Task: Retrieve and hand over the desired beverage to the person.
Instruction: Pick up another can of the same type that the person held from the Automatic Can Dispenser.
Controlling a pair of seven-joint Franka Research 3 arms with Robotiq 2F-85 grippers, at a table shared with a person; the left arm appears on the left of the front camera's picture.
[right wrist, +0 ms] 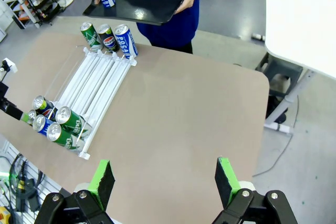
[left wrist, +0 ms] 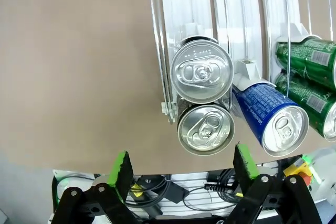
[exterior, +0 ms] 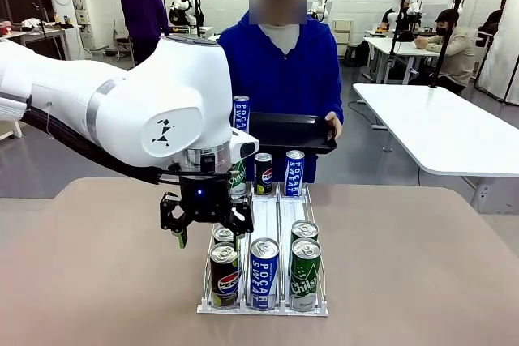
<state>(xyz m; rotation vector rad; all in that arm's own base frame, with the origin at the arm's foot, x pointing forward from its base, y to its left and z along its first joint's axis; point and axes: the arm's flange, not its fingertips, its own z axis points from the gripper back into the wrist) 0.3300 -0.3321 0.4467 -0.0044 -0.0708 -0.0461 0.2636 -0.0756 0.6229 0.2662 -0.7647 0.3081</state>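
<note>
Left gripper [exterior: 209, 231] hangs spread open over the front Pepsi can [exterior: 225, 275], probably lining up a grasp, while the person [exterior: 280, 70] holds a tray [exterior: 292, 131] out to receive it.

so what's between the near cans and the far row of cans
Nothing: the rack's white lanes run bare between them, in the right wrist view.

The blue can [exterior: 264, 275] reads POCARI SWEAT, the dark can [exterior: 225, 279] PEPSI, the green can [exterior: 305, 278] "Chils".
</note>
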